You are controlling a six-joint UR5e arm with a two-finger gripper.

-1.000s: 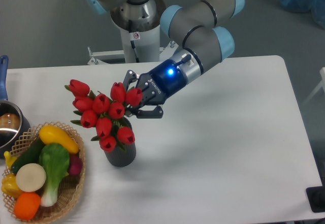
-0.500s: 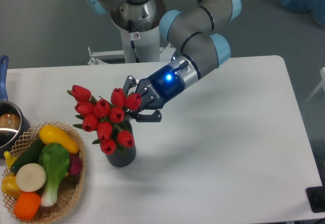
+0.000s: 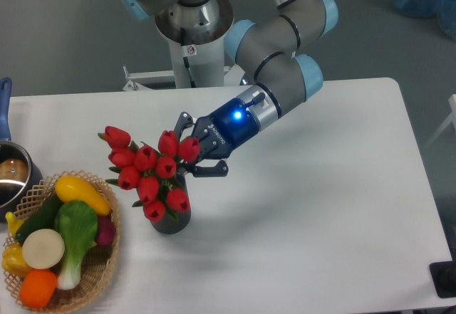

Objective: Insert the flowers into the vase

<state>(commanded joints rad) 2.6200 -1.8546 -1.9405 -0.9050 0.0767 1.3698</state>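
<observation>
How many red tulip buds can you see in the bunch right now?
10 on the flowers: one at upper left, two by the gripper, five mid-cluster, two low over the vase. Others may hide behind.

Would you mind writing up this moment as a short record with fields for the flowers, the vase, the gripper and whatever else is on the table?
flowers: red tulip bunch, tilted left over the vase mouth, stems hidden
vase: dark grey cylinder, upright on the white table, mostly covered by blooms
gripper: at the bunch's right side, fingers at bloom height; grip itself not clear
basket: wicker basket of toy vegetables at the left front
pot: steel pot at the left edge
</observation>
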